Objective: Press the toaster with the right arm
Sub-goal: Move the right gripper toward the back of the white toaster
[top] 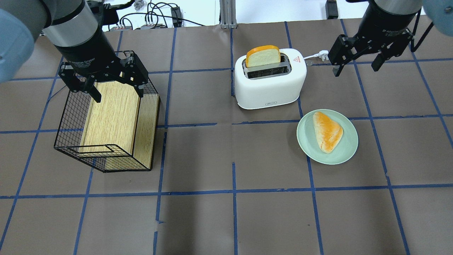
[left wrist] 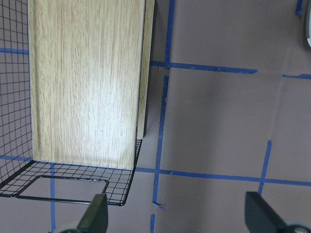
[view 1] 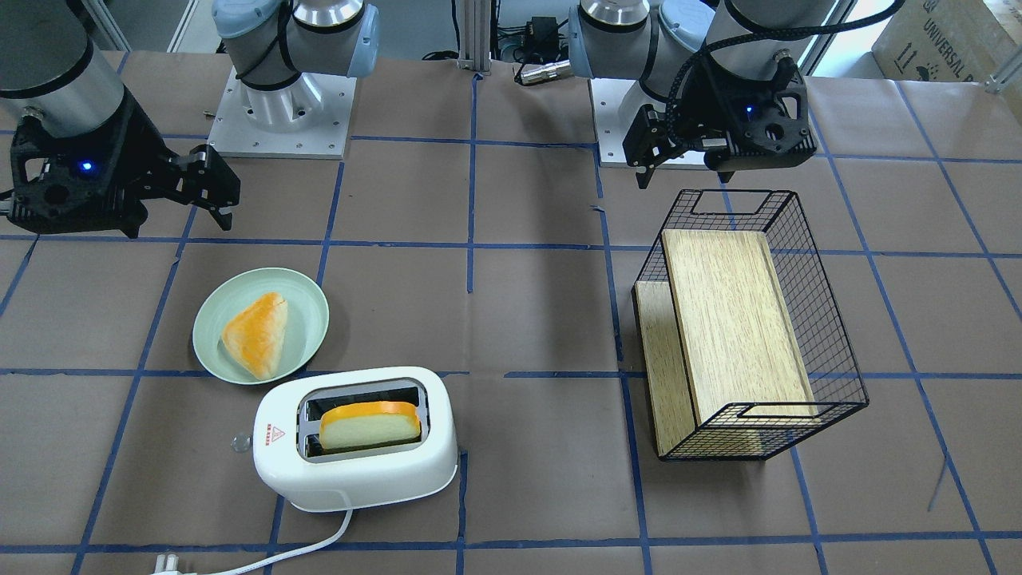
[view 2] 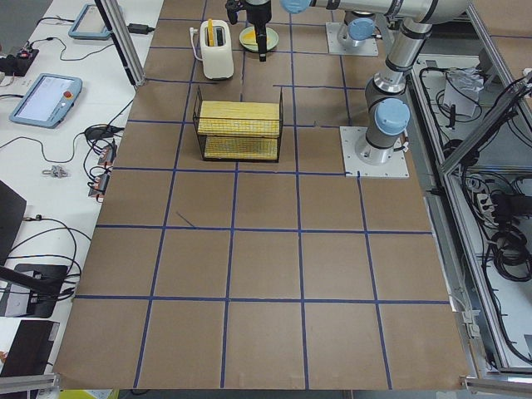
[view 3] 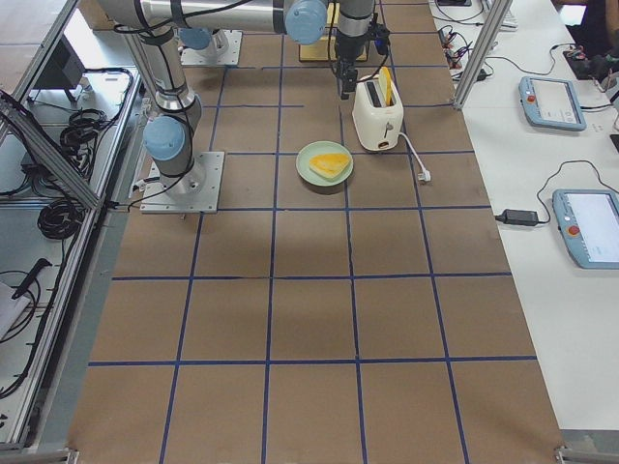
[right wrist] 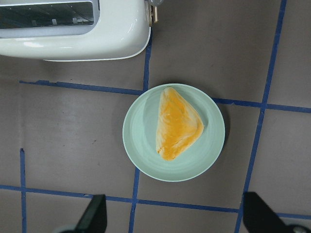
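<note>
The white two-slot toaster [view 1: 359, 471] stands on the table with an orange-crusted bread slice [view 1: 371, 427] upright in one slot. It also shows in the overhead view [top: 269, 88] and at the top left of the right wrist view [right wrist: 73, 41]. Its small clear knob [view 1: 238, 442] is on the end with the red triangle sticker. My right gripper [top: 355, 69] is open and empty, hovering above the table, to the side of the toaster's knob end, apart from it. It shows at the left of the front view [view 1: 215, 192]. My left gripper [top: 118, 95] is open and empty over the wire basket.
A pale green plate [top: 348, 145] with a triangular bread piece [top: 327, 131] lies beside the toaster, under my right wrist camera [right wrist: 141, 141]. A black wire basket [top: 67, 124] holds a wooden board [top: 109, 113]. The toaster's white cord ends in a loose plug [view 1: 168, 563].
</note>
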You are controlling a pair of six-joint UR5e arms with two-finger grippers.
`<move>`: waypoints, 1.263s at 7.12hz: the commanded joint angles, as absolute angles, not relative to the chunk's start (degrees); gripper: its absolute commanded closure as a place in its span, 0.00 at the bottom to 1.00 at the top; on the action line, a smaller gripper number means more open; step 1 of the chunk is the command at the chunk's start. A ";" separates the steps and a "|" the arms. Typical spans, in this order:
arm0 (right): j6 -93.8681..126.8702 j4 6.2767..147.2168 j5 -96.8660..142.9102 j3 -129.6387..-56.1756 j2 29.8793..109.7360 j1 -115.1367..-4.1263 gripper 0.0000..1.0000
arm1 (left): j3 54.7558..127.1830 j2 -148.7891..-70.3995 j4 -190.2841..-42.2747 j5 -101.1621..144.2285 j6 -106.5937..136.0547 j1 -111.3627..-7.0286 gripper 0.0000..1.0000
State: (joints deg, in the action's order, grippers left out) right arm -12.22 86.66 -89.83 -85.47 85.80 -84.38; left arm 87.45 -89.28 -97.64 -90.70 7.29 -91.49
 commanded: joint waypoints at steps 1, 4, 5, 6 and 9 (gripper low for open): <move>-12.22 86.75 -89.82 -85.52 85.78 -84.38 0.00 | 87.54 -89.30 -97.65 -90.70 7.29 -91.49 0.00; -11.96 87.01 -89.74 -85.78 85.43 -84.38 0.00 | 87.54 -89.30 -97.65 -90.70 7.29 -91.49 0.00; -11.61 87.19 -89.82 -85.35 84.99 -84.29 0.00 | 87.54 -89.30 -97.56 -90.70 7.29 -91.49 0.00; -11.69 88.58 -89.74 -85.34 84.73 -84.29 0.06 | 87.54 -89.30 -97.65 -90.70 7.29 -91.49 0.00; -13.26 91.58 -83.89 -84.64 81.75 -83.59 0.98 | 87.54 -89.30 -97.65 -90.70 7.29 -91.49 0.00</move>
State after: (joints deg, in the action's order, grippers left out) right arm -12.50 90.71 -87.53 -85.04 82.81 -83.95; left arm 87.52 -89.28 -97.64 -90.70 7.29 -91.49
